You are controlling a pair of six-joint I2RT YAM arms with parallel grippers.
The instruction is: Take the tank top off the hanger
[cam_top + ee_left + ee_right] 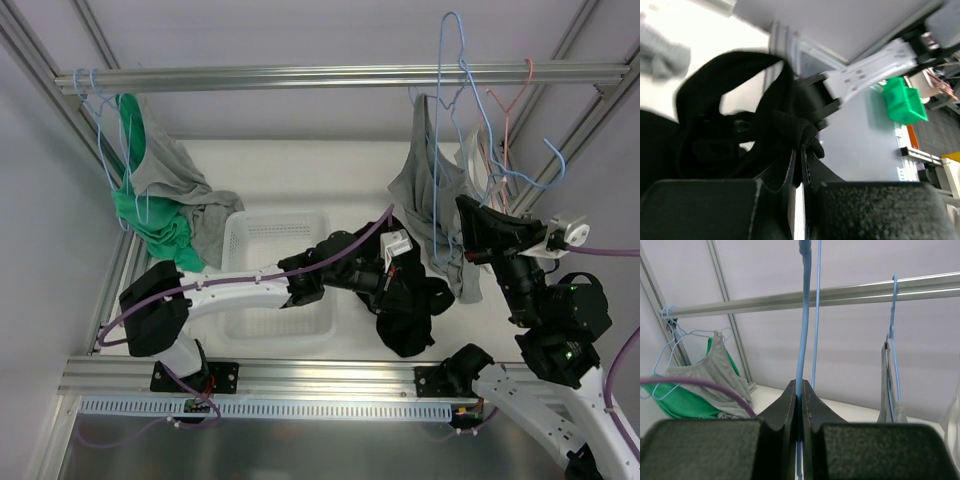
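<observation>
Left gripper (799, 152) was pinched shut on the black tank top (408, 318), bunched mid-tabletop beside the basket (262, 232); right gripper (800, 389) clamped the blue hanger (804, 315). A snagged strap could yank that wire free if pulled hard.

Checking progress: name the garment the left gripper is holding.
The black tank top, pinched in the shut left gripper; the grey garments and green one hang at the rail.

The left arm (240, 285) and right arm (560, 345) pair white links, black joints, purple cables (690, 383).
</observation>
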